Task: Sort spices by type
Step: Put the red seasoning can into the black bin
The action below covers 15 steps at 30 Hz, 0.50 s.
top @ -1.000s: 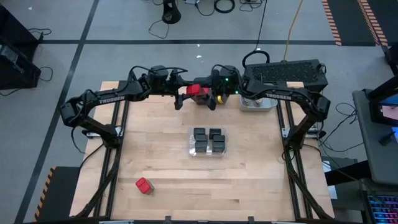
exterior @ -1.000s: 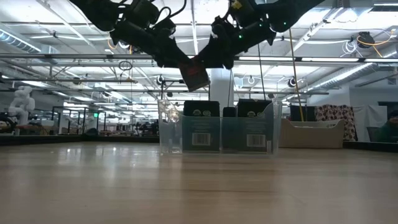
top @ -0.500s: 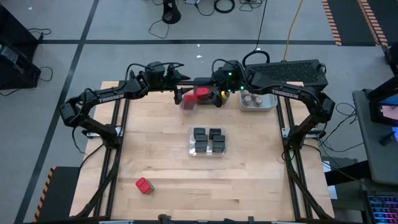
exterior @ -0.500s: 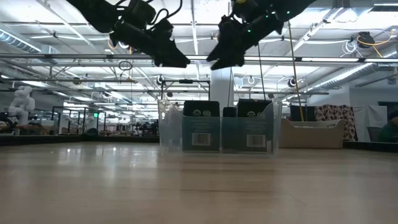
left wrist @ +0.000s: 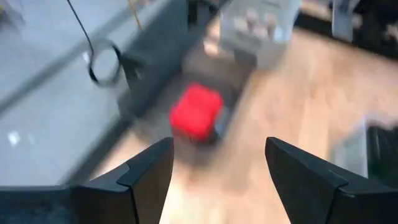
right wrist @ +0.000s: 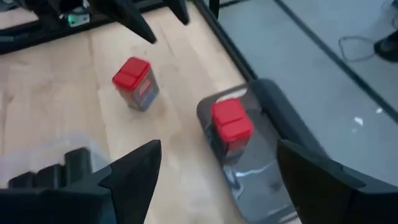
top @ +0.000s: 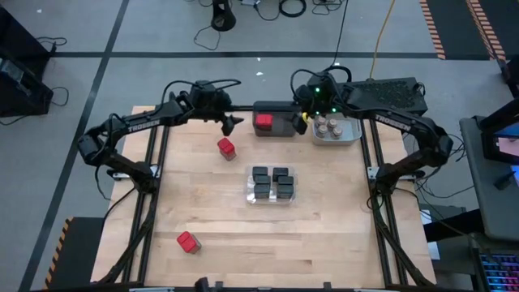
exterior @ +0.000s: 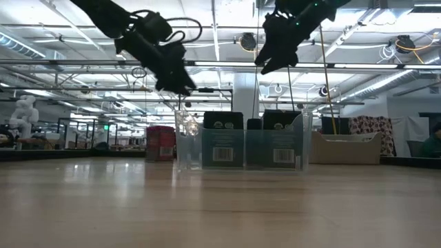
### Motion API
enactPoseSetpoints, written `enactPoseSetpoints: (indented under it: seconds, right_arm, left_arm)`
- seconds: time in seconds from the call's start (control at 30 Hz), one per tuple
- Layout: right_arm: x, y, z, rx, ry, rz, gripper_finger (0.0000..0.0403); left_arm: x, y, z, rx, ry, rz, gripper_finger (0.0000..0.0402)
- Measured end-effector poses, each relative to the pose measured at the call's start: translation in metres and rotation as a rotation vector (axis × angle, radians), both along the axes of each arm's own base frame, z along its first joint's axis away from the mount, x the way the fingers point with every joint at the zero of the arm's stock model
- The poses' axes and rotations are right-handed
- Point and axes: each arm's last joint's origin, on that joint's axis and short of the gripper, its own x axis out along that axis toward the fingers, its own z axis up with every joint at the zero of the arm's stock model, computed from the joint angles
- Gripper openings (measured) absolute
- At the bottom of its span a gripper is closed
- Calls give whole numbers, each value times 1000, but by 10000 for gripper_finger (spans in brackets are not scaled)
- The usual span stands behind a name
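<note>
You are mid red-sorting: both jaws gaping empty, left gripper [top: 233, 123] and right gripper [top: 306, 116] probably hovering; next grab the red-topped boxy spice container [top: 226, 148] near the surface's far edge.

Red-topped spice boxes: three in all — one [top: 263, 122] inside the dark grey bin [top: 285, 120], one [top: 226, 148] standing on the table just in front of that bin, one [top: 188, 242] alone near the table's front left.
Black spice boxes: four [top: 272, 183], packed two by two in the clear bin [top: 250, 197] at the table's middle.
Round tan-lidded jars: about four [top: 327, 127], clustered in the light grey bin [top: 352, 138]; the exact number is hard to tell.
Bins: three — dark grey, clear, light grey.
Robot arms: two.
</note>
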Motion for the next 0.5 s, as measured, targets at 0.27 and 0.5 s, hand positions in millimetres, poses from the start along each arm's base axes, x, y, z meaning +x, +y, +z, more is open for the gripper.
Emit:
enactPoseSetpoints:
  seconds: [0.27,0.5]
  right_arm:
    - [4,16,-1,11,29,58,302]
    - [12,20,5,-15,-47,70,302]
  left_arm:
    - [-15,-30,40,86,284,-144,257]
    - [-13,-33,46,30,335,-66,257]
